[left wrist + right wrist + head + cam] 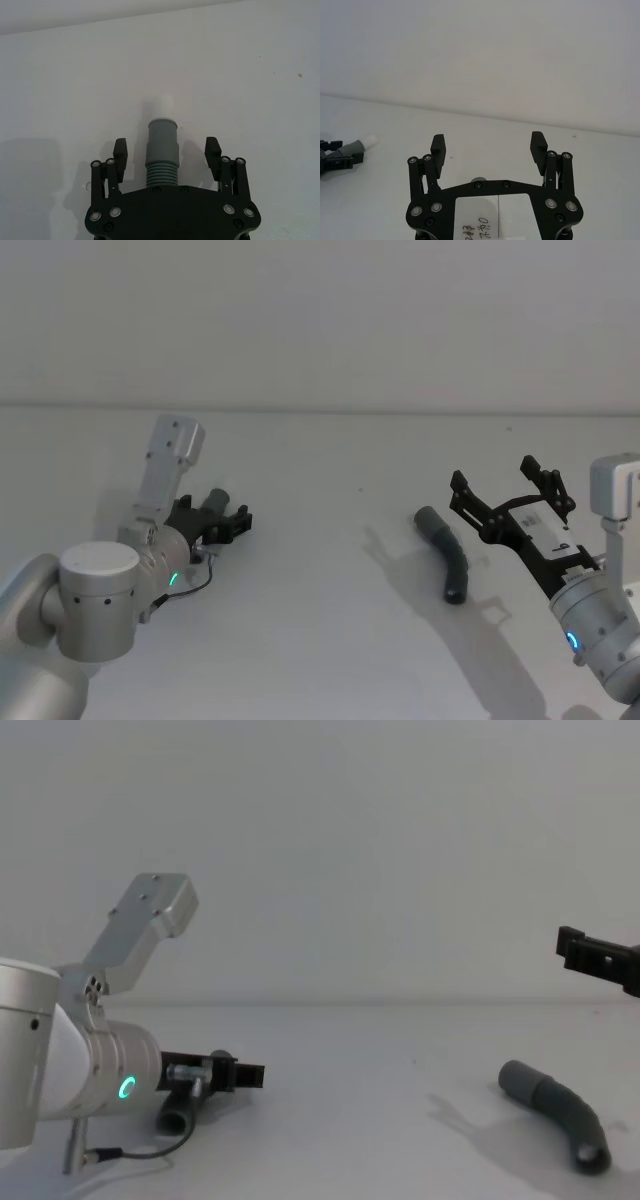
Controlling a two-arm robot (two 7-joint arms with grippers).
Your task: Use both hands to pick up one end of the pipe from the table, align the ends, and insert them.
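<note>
Straddling the dark grey ribbed hose piece with white stub on the white bench, the black left end effector is spread (no contact). The right end effector, likewise spread, hovers above the bench near the curved grey hose piece.

Two grey ribbed pipe pieces. One piece, with a white stub tip, lay at lower centre of the left wrist view, between the left gripper's spread fingers. The curved piece lay flat on the table, right of centre in the head view.
</note>
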